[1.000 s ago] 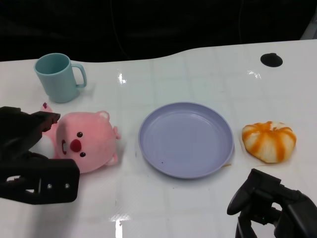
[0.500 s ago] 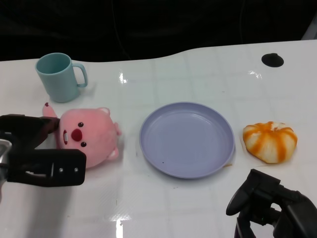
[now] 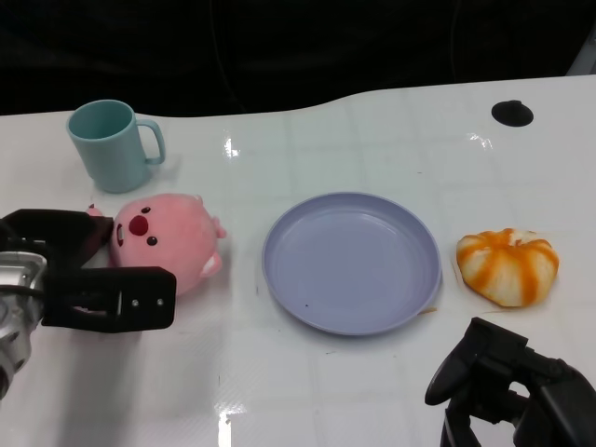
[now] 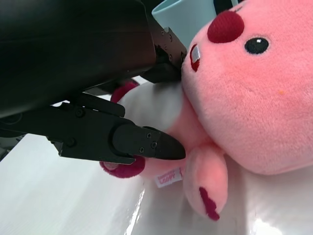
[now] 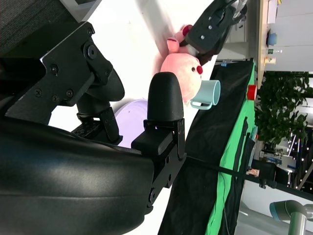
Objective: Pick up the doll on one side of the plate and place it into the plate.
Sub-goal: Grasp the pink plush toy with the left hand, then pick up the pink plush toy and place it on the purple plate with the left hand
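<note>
From the head view, we see the soft pink plush doll with a red nose (image 3: 166,239) lying on the white glossy counter (image 3: 354,391), just to the left of the round lavender plastic plate (image 3: 351,262) and not yet in it. Our left hand (image 3: 88,270) is at the doll's far side from the plate, one of the black fingers (image 3: 121,298) reaching along the doll's near edge and another behind it. A teal plastic mug (image 3: 109,144) stands beyond the doll, and an orange-and-white striped plush pumpkin (image 3: 507,264) sits on the plate's other side. Our right hand (image 3: 507,391) waits low and near, holding nothing, its fingers curled in.

In the left wrist view, the doll (image 4: 234,98) fills the frame, with a fingertip (image 4: 156,145) against its lower body and the other side of the hand pressed at its cheek; the fingers appear to bracket the doll, though we cannot tell whether they truly clamp it.

In the right wrist view, the doll (image 5: 182,68) and the mug (image 5: 205,95) show small and distant, with the left hand (image 5: 212,24) at the doll.

We judge the risk to be a shallow hold: the plush compresses, so a lift could let it slip or roll out. The mug is close enough that a swing of the arm might knock it.
</note>
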Robot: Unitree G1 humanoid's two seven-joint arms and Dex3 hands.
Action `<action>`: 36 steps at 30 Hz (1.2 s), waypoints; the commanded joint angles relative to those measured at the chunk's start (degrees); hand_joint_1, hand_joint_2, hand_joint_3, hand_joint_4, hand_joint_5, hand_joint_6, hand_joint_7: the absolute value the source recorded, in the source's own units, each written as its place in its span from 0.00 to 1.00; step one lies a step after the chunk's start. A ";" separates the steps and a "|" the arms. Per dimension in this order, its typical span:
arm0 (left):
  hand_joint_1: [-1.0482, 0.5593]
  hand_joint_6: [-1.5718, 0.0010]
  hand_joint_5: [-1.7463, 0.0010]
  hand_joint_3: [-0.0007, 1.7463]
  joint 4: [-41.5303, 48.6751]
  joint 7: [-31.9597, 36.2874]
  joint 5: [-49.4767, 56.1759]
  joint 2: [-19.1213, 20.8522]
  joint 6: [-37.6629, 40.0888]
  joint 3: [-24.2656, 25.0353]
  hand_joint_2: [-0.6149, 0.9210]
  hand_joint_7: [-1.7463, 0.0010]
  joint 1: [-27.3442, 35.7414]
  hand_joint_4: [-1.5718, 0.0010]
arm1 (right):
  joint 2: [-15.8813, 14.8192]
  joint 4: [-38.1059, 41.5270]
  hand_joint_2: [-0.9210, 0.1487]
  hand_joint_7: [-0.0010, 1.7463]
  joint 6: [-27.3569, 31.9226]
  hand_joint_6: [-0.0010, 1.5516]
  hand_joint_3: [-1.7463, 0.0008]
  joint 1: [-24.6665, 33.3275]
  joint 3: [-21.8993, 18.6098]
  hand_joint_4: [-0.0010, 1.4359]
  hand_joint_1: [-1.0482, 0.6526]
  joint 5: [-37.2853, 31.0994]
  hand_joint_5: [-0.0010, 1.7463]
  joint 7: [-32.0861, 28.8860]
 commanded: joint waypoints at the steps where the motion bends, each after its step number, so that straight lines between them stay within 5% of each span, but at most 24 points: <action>1: 0.46 0.33 0.68 0.05 4.07 2.62 -0.94 -1.12 -3.98 -1.47 1.00 0.92 2.39 0.40 | -0.26 -0.20 0.46 0.89 -0.55 0.38 0.21 0.09 -0.38 0.51 0.67 0.53 1.00 0.13; 3: 0.47 0.27 0.29 0.05 5.60 5.04 -1.36 -1.28 -5.52 -1.58 1.00 0.90 2.47 0.49 | -0.26 -0.20 0.46 0.89 -0.57 0.38 0.21 0.15 -0.41 0.50 0.67 0.50 1.00 0.11; 4: 0.48 0.26 0.20 0.05 6.13 6.86 -1.39 -1.31 -6.11 -1.73 1.00 0.89 2.61 0.50 | -0.26 -0.17 0.46 0.89 -0.62 0.38 0.20 0.16 -0.43 0.50 0.66 0.54 1.00 0.13; 5: 0.49 0.29 0.10 0.06 6.60 8.30 -1.55 -1.35 -6.63 -1.81 1.00 0.75 2.71 0.51 | -0.28 -0.16 0.46 0.89 -0.69 0.38 0.20 0.18 -0.47 0.50 0.66 0.55 1.00 0.14; 6: 0.50 0.42 0.04 0.08 7.07 9.53 -1.91 -1.39 -7.29 -1.73 1.00 0.47 2.81 0.50 | -0.31 -0.14 0.46 0.89 -0.74 0.38 0.20 0.20 -0.51 0.50 0.66 0.55 1.00 0.16; 7: 0.51 0.48 0.02 0.11 7.33 10.30 -2.52 -1.47 -7.69 -1.45 1.00 0.35 2.96 0.49 | -0.30 -0.12 0.47 0.89 -0.76 0.38 0.20 0.21 -0.56 0.50 0.66 0.63 1.00 0.18; 9: 0.51 0.58 0.00 0.16 7.66 10.87 -3.45 -1.55 -8.09 -1.14 1.00 0.22 3.06 0.54 | -0.30 -0.04 0.47 0.89 -0.88 0.38 0.20 0.21 -0.62 0.50 0.66 0.73 1.00 0.24; 12: 0.51 0.59 0.00 0.14 8.00 13.67 -5.22 -1.92 -8.76 -0.05 1.00 0.20 3.69 0.54 | -0.28 0.02 0.47 0.89 -0.96 0.38 0.20 0.21 -0.65 0.50 0.67 0.74 1.00 0.22; 15: 0.52 0.60 0.00 0.16 7.75 15.89 -10.40 -3.29 -9.22 4.22 1.00 0.02 4.89 0.48 | -0.26 -0.03 0.47 0.89 -0.75 0.38 0.20 0.24 -0.64 0.50 0.66 0.53 1.00 0.07; 21: 0.53 0.56 0.00 0.45 3.67 15.16 -14.80 -3.59 -6.19 8.09 0.87 0.00 5.44 0.44 | -0.25 -0.25 0.46 0.88 -0.43 0.38 0.21 0.27 -0.49 0.50 0.66 0.53 1.00 0.10; 36: 0.54 0.57 0.00 0.54 -28.33 6.71 -11.57 0.40 2.63 10.34 0.77 0.00 13.63 0.44 | -0.20 0.24 0.46 0.89 -0.74 0.39 0.20 -0.11 -0.24 0.51 0.66 0.32 1.00 0.11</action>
